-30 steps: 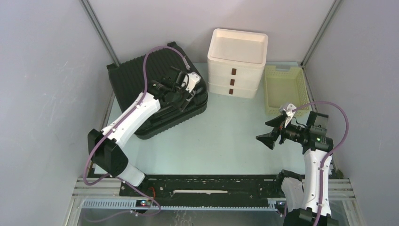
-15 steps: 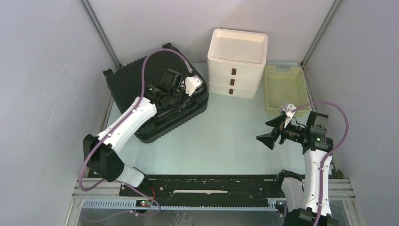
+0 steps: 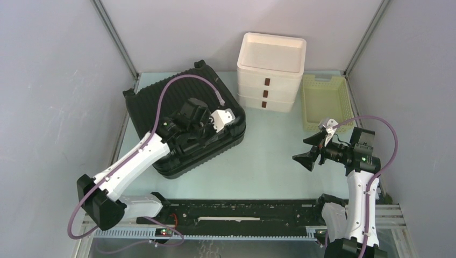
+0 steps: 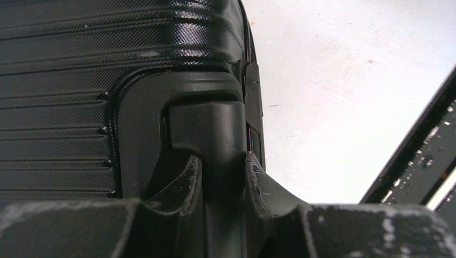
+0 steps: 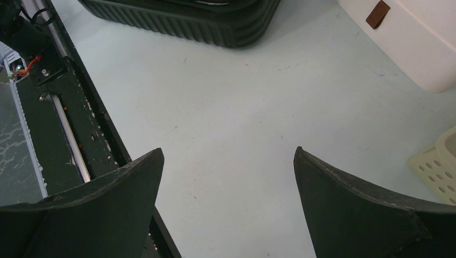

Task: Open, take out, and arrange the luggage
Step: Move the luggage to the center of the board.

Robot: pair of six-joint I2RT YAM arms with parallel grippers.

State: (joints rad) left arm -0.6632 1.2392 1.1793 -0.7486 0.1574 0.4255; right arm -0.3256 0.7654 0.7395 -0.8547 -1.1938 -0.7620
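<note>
The left pincer (image 4: pixel 221 160) is clenched on the suitcase (image 3: pixel 161 102) handle (image 4: pixel 207 115), left of centre overhead. A skewed pull could slip the handle free or skid the case across the desk (image 3: pixel 269 156). The right pincer (image 5: pixel 228 156) hangs released.

Bright, even, diffuse light; soft shadows. In the left wrist view glare streaks the luggage (image 4: pixel 64 97), and the near foreground blurs.

Bare table (image 3: pixel 258 161) lies open between the luggage (image 3: pixel 161 102) at the far left and the right claw (image 3: pixel 299 149), which hangs wide-jawed above it; the white drawer box (image 3: pixel 270 75) and yellow basket (image 3: pixel 324 102) block the far edge; the luggage sits close beside the box.
</note>
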